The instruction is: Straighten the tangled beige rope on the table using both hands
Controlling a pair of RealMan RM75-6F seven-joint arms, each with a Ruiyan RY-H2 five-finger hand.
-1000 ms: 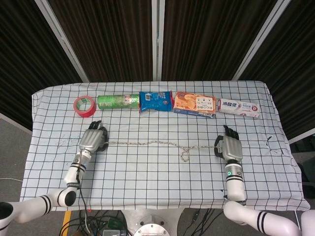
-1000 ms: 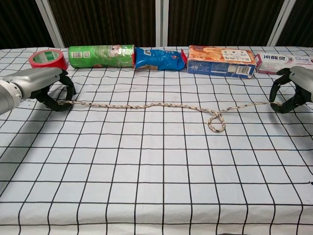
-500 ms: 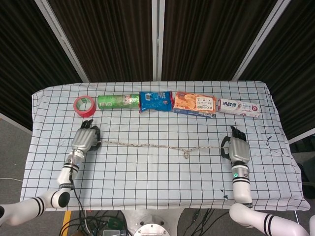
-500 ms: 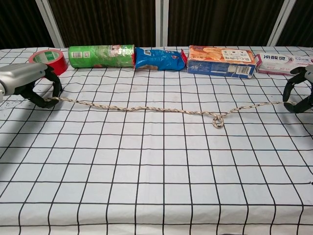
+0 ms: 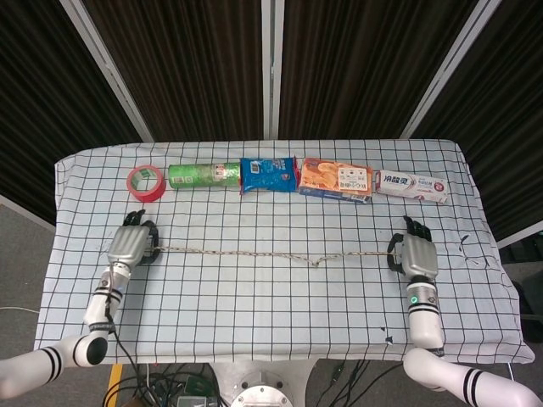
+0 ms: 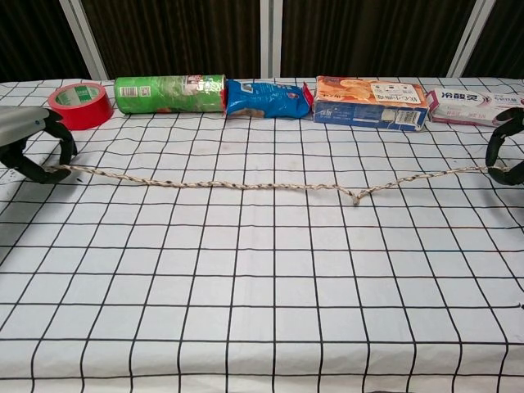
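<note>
The beige rope (image 5: 254, 253) (image 6: 229, 185) lies stretched almost straight across the checked table, left to right. A small kink sits right of its middle. My left hand (image 5: 130, 244) (image 6: 24, 143) pinches the rope's left end near the table's left side. At the far right, my right hand (image 5: 417, 256) (image 6: 509, 151) pinches the other end. Both hands rest low at the cloth, and in the chest view each is partly cut off by the frame edge.
Along the table's back stand a red tape roll (image 5: 146, 182) (image 6: 79, 105), a green can on its side (image 5: 202, 175) (image 6: 169, 93), a blue snack bag (image 5: 270, 174) (image 6: 267, 97), an orange box (image 5: 336, 179) (image 6: 372, 102) and a toothpaste box (image 5: 412, 186) (image 6: 475, 105).
Both hands have moved apart, left one further left, right one further right, each holding its rope end. The rope has pulled straighter and the loop has drawn down to a small kink.
</note>
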